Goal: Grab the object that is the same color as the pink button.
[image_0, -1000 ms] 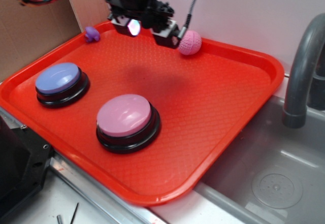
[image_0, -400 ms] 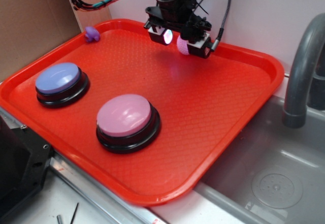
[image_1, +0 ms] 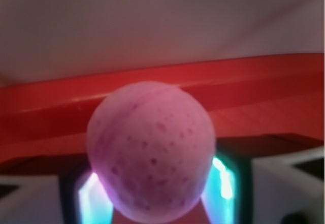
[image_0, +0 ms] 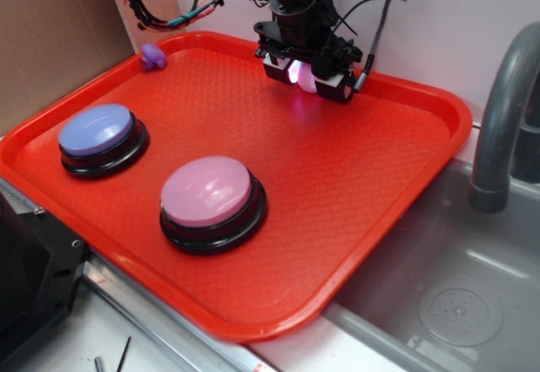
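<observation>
The small pink ball [image_0: 304, 78] lies on the red tray [image_0: 363, 161] near its far rim. My gripper [image_0: 305, 83] has come down over it with one finger on each side. In the wrist view the ball [image_1: 151, 148] fills the middle of the picture, and the glowing pads [image_1: 94, 198] flank it closely; my gripper [image_1: 157, 203] looks open round it. The ball rests on the tray. The large pink button [image_0: 207, 193] on its black base sits at the tray's front middle, far from the gripper.
A lavender-blue button [image_0: 97, 132] sits at the tray's left. A tiny purple figure [image_0: 153, 56] is at the far left corner. The tray's raised far rim [image_1: 167, 84] and a white wall are right behind the ball. A grey sink [image_0: 456, 296] and faucet [image_0: 502, 110] are to the right.
The gripper has moved right and down from the tray's far middle, and it now straddles the pink ball. The ball has stayed in place.
</observation>
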Action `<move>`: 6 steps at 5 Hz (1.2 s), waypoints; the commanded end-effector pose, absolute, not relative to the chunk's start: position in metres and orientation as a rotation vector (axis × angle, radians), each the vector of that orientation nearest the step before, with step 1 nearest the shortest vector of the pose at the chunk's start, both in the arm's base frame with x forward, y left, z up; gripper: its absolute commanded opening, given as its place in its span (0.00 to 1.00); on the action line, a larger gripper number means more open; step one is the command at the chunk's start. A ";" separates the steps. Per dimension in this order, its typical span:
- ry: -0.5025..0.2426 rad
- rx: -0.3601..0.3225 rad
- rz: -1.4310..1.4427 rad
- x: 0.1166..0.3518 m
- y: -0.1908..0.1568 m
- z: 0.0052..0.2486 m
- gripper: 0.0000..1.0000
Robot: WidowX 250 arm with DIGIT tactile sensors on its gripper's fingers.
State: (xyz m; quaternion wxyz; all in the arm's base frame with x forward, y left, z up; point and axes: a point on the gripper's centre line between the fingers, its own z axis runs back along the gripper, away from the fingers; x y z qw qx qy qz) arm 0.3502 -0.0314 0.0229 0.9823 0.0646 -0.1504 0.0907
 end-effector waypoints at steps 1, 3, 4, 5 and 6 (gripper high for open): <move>-0.311 0.099 0.086 0.363 -0.025 0.063 0.00; -0.160 0.052 0.195 0.313 -0.037 0.139 0.00; -0.152 0.010 0.218 0.278 -0.037 0.168 0.00; -0.149 -0.062 0.239 0.238 -0.032 0.194 0.00; -0.168 -0.086 0.250 0.217 -0.027 0.203 0.00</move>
